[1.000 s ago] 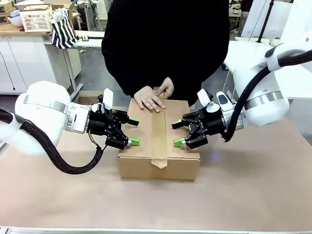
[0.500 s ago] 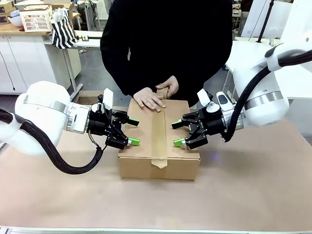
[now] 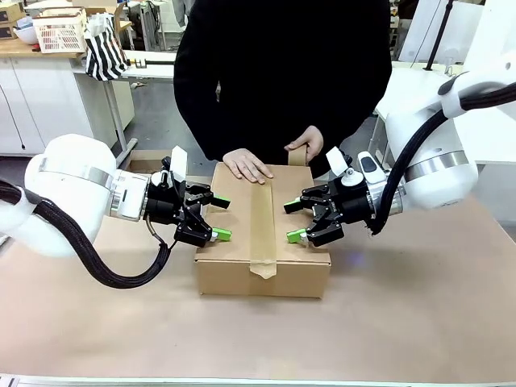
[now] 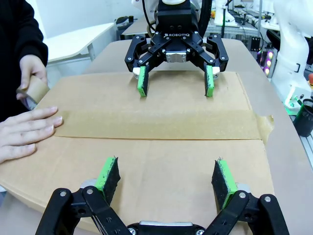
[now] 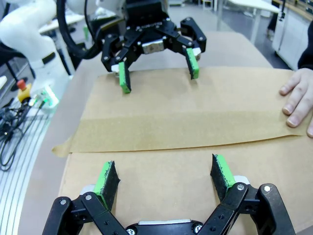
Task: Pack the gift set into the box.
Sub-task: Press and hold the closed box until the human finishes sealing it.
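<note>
The box (image 3: 234, 276) lies in the middle of the table, its flaps closed and a brown tape strip (image 3: 263, 218) running along the seam. The gift set is hidden. My left gripper (image 3: 222, 218) stands open over the box's left flap, and my right gripper (image 3: 292, 222) stands open over the right flap. In the left wrist view my left gripper (image 4: 165, 172) faces the right gripper (image 4: 175, 81) across the tape. A person's hand (image 3: 246, 167) lies flat on the box's far end. The other hand holds a tape roll (image 3: 300, 153) at the far edge.
The table (image 3: 419, 306) is covered in brown paper, with free room around the box. A person in black stands at the far side. Cables and an arm base (image 5: 29, 44) show to the left in the right wrist view.
The person's hand with the tape roll has moved right along the box's far edge, away from the seam. Both grippers and the flat hand have stayed put.
</note>
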Controlling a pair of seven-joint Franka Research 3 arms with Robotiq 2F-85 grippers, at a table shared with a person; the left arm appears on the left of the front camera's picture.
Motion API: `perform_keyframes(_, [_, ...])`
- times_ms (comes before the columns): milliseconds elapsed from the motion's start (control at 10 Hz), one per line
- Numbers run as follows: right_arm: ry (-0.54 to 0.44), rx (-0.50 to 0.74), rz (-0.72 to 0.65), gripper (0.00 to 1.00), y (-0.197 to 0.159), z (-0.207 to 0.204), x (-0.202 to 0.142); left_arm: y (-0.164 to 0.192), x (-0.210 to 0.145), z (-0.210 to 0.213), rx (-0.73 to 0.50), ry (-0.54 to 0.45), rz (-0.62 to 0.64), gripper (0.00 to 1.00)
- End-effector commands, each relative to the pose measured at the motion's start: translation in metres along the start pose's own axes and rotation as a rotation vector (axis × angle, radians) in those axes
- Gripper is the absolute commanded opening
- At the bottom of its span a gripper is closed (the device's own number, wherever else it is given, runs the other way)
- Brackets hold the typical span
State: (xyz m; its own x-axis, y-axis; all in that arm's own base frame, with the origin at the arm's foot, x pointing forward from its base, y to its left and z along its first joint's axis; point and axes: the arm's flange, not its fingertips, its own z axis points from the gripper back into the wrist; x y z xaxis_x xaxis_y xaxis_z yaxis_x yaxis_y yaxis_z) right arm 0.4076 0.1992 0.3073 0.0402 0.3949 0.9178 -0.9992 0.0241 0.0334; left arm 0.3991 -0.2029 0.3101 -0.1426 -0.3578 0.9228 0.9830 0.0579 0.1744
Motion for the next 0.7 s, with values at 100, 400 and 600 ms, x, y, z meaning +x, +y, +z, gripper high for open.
perform_keyframes(100, [0.003, -0.006, -0.003, 1.00, 0.0010, -0.0006, -0.0009, -0.0024, -0.0021, 0.0009, -0.006, 0.009, -0.010, 1.00])
perform_keyframes(400, [0.003, -0.006, -0.003, 1.00, 0.0010, -0.0006, -0.0009, -0.0024, -0.0021, 0.0009, -0.006, 0.009, -0.010, 1.00])
perform_keyframes(600, [0.003, -0.006, -0.003, 1.00, 0.0010, -0.0006, -0.0009, -0.0024, -0.0021, 0.0009, -0.006, 0.009, -0.010, 1.00])
